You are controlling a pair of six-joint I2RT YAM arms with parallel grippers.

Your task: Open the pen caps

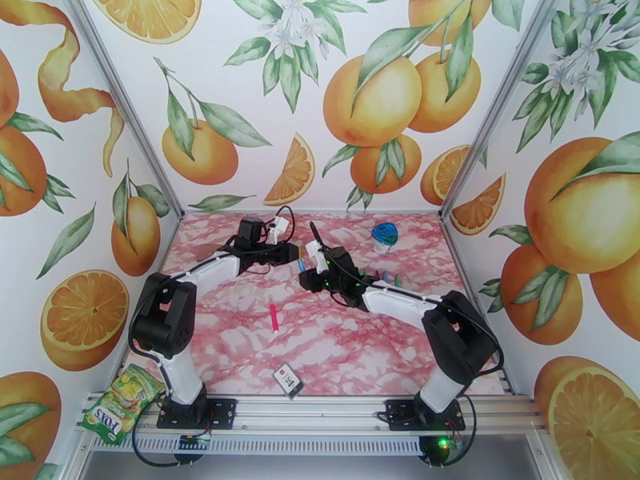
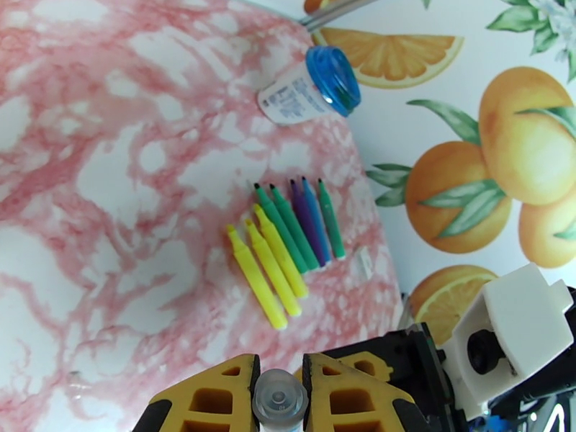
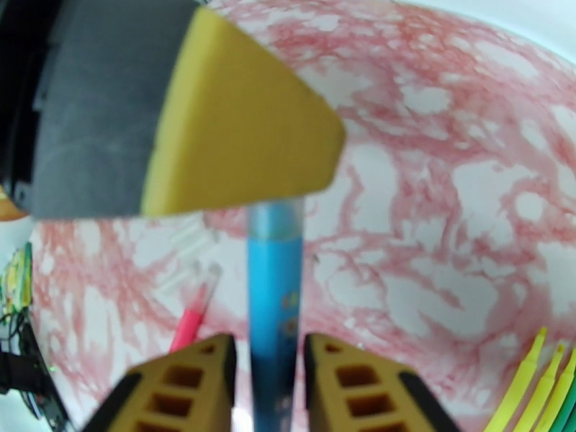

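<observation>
At the near left corner a green sweet bag (image 1: 120,402) lies on the frame rail, and a small black-and-white card (image 1: 289,380) sits at the near edge of the table (image 1: 240,346). Both arms rise from their bases, bend at the elbow and reach inward and far, so that they meet over the table's middle. Between them a pink pen (image 1: 274,318) lies with clear caps on the marble near its tip.

The right gripper (image 3: 270,347) stands narrow around the body of a blue pen (image 3: 273,297), a finger close on either side; it cannot be told whether they press it. The left gripper (image 2: 281,361) is clamped on that pen's clear cap (image 2: 279,399).

Farther right, a row of pens (image 2: 288,246), yellow, green, purple and blue, lies side by side near the table's right edge. A container (image 2: 309,91) with a blue lid stands upright near the far right corner, close to the wall (image 2: 446,138).
</observation>
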